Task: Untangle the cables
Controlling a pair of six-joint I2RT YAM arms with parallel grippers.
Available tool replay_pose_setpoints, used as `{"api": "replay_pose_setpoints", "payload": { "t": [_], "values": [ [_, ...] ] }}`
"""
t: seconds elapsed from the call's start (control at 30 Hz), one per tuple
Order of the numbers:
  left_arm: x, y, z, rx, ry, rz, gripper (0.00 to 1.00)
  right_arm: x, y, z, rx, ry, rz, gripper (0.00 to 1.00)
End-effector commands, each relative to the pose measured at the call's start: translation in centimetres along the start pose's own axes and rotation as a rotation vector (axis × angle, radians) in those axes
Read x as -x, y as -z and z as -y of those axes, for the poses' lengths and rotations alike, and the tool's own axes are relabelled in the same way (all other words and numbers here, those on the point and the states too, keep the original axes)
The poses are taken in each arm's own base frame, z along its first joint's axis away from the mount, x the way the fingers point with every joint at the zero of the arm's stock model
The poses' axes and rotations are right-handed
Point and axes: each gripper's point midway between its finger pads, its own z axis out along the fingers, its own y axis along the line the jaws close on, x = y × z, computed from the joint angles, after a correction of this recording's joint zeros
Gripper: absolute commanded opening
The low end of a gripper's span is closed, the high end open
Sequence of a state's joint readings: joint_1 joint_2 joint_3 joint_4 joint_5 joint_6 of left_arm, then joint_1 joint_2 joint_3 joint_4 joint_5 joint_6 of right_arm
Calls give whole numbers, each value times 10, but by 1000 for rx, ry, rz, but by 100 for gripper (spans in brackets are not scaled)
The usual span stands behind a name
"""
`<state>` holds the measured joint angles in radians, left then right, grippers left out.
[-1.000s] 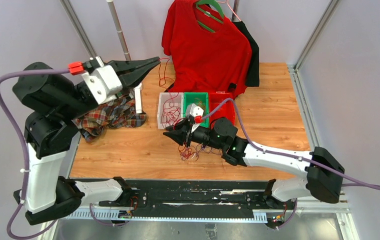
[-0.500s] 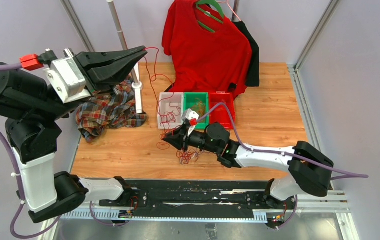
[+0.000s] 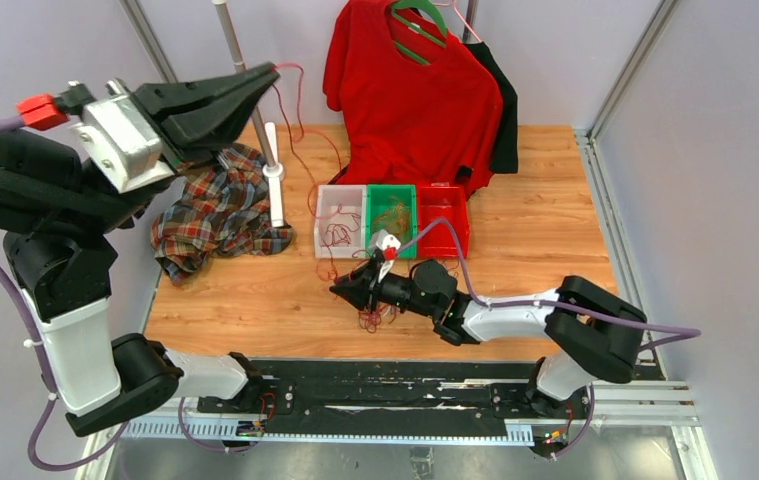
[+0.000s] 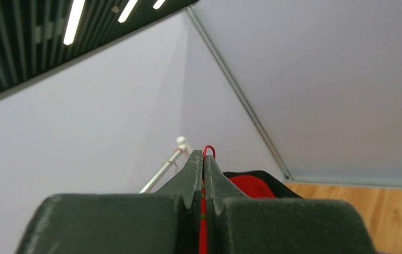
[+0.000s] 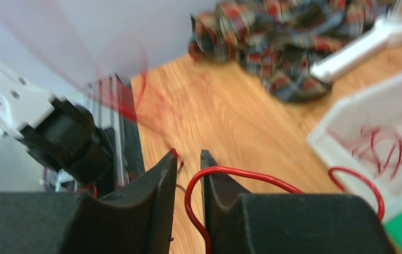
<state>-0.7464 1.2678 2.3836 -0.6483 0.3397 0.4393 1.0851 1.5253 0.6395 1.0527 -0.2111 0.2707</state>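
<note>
Clenched tight, the left gripper (image 3: 271,72) hangs high at the back left, its black wedge jaws pinching one hair-fine red strand (image 3: 296,135). In its wrist view a tiny loop of that strand (image 4: 208,148) pokes out above the closed tips of the left gripper (image 4: 204,159). The strand falls in loose curves toward the table (image 3: 545,230), passing just beside a slim white post (image 3: 275,185).

The rest of the cables (image 3: 373,318) lie as a curly red knot on the wood-grain top near the front edge, right under the right gripper (image 3: 338,290). Its jaws stand a little apart, and a glossy red wire (image 5: 230,172) runs loosely through the gap.

Behind the knot sit three shallow plastic trays, touching side by side: a white tray (image 3: 320,222) with red coils, a green tray (image 3: 392,188) with brownish ones, and a red tray (image 3: 455,195). One crumpled plaid cloth (image 3: 215,210) lies at the post's foot. Two garments hang at the back, a red T-shirt (image 3: 410,100) on a green hanger (image 3: 417,22) and a dark one (image 3: 502,110) behind it.
</note>
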Motion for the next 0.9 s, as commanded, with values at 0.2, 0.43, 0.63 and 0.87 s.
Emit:
{"api": "replay_pose_setpoints", "payload": {
  "t": [0.2, 0.43, 0.63, 0.87],
  "values": [
    [86, 22, -69, 297, -258, 235, 1, -100, 47, 22, -116, -90, -188, 31],
    [68, 14, -54, 226, -237, 199, 0, -88, 55, 26, -158, -82, -182, 31],
    [64, 12, -49, 200, -225, 190, 1, -55, 57, 28, -192, -41, -129, 31],
    [65, 15, -45, 186, -220, 190, 1, -54, 70, 35, -262, -11, -214, 42]
  ]
}}
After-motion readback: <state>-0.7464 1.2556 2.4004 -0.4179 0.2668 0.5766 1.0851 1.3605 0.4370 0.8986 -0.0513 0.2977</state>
